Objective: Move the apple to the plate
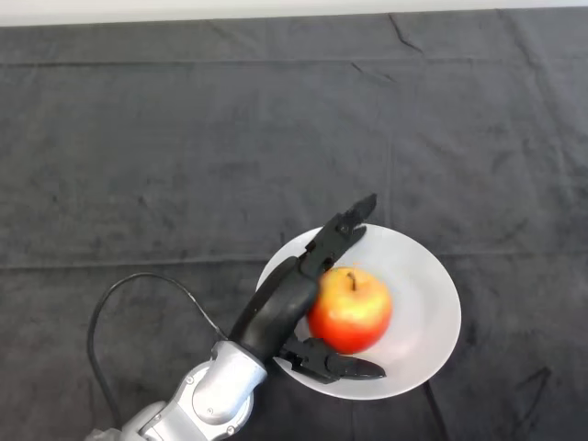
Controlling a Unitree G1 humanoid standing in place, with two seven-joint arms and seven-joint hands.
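Note:
A red and yellow apple (351, 310) sits upright on a white plate (424, 299), stem up, left of the plate's middle. My left hand (280, 308) reaches over the plate's left rim from the lower left. Its fingers (342, 232) stretch straight past the apple's far left side and its thumb (335, 366) lies along the apple's near side. The hand is spread around the apple, not curled on it. The palm is against or very close to the apple's left side.
The dark cloth (184, 156) covers the whole table, with a few creases. The pale back edge of the table (276, 7) runs along the top of the view.

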